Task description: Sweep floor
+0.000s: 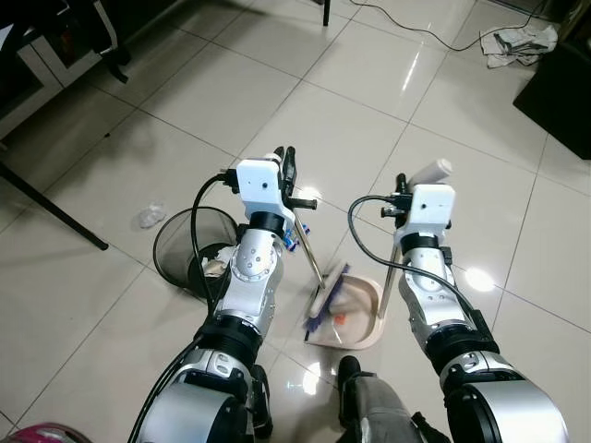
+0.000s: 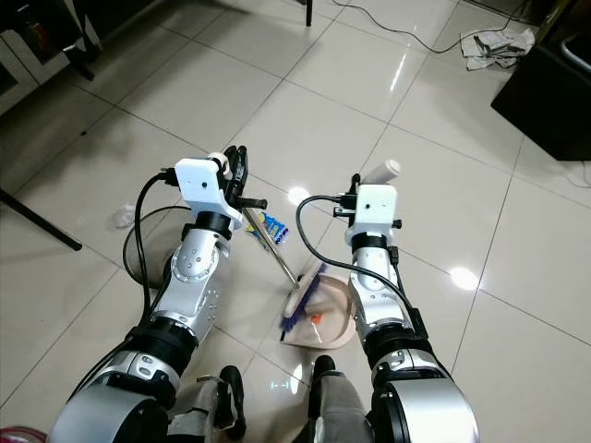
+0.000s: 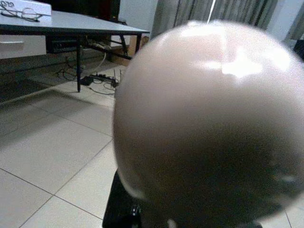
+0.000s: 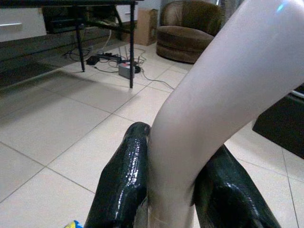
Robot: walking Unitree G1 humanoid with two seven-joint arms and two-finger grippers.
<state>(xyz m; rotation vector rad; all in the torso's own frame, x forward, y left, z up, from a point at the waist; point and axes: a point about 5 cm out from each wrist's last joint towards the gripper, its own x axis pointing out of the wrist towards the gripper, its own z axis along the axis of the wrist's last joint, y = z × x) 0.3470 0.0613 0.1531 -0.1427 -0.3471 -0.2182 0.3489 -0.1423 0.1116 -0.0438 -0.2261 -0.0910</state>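
The right tool [image 4: 166, 190] has its two black fingers [image 4: 123, 180] closed on the pale handle [image 4: 223, 95] of the dustpan [image 1: 355, 314], which sits on the tiled floor [image 1: 369, 83] just ahead of the robot's feet. The left tool [image 1: 286, 166] is clamped on the top of the broom handle [image 1: 309, 249]; in its wrist view the handle's rounded pale end [image 3: 209, 118] looms right in front of the lens. The broom head [image 1: 325, 300], with purple bristles, rests at the dustpan's left edge. No readable writing shows on either. Both silver forearms reach forward and down, roughly parallel, wrists raised. A blue wrapper [image 2: 274, 227] lies on the floor beside the broom handle. Left of the left arm stands a black mesh bin [image 1: 189, 249] holding paper scraps; further left is a crumpled clear scrap [image 1: 148, 217]. Far right lie a cable [image 1: 416, 28] and a crumpled cloth [image 1: 522, 41]
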